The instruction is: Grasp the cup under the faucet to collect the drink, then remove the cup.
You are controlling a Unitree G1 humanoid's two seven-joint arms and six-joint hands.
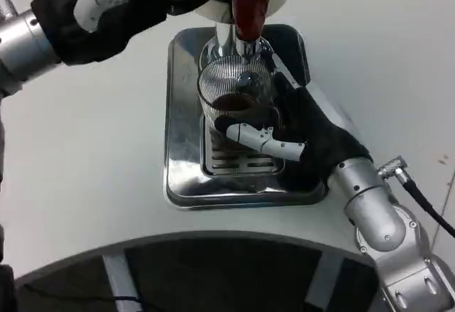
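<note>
Cup (234,92), ribbed glass w/ dark drink, sitting under faucet (245,13); right hand (284,138) wrapping its side; likely slippery, fragile.

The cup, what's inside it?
The ribbed glass cup has some dark brown drink at the bottom. The right hand wraps around its lower side, hiding part of it.

forearms (366,198): silver metal | hand (298,138): black cover, white fingers | cable (426,205): black
</note>
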